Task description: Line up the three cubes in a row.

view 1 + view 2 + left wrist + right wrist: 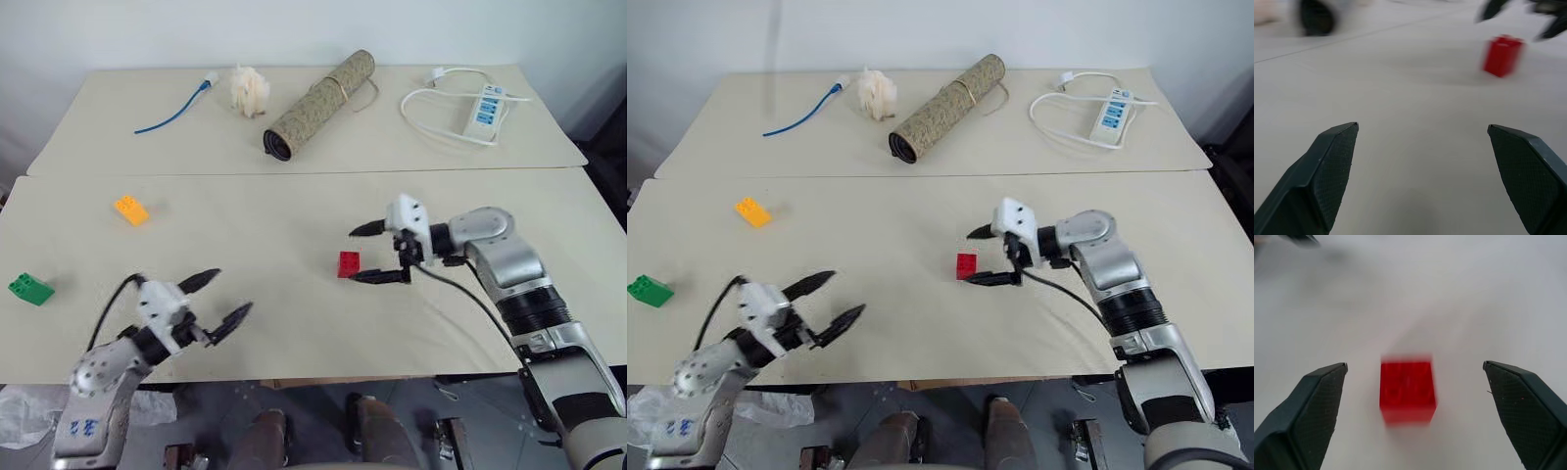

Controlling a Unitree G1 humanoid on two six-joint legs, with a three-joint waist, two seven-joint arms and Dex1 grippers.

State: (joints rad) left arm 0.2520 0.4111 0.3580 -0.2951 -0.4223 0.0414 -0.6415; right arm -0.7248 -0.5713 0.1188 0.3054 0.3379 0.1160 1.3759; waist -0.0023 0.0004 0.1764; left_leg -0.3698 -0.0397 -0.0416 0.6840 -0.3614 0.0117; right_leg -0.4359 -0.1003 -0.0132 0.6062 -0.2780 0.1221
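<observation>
The red cube (349,263) sits on the table near the middle, between the open fingers of my right gripper (352,256), which points left; the right wrist view shows the red cube (1407,390) untouched in the gap. The orange-yellow cube (131,210) lies far to the left, and the green cube (30,288) sits near the table's left edge. My left gripper (233,290) hovers open and empty over the front left of the table, well left of the red cube (1502,55).
On the far table lie a rolled mat (318,105), a white power strip with its cable (483,110), a white-tipped blue cable (176,113) and a cream fluffy ball (249,90). A seam (294,174) separates the two tables. The front edge (343,380) runs close behind the left gripper.
</observation>
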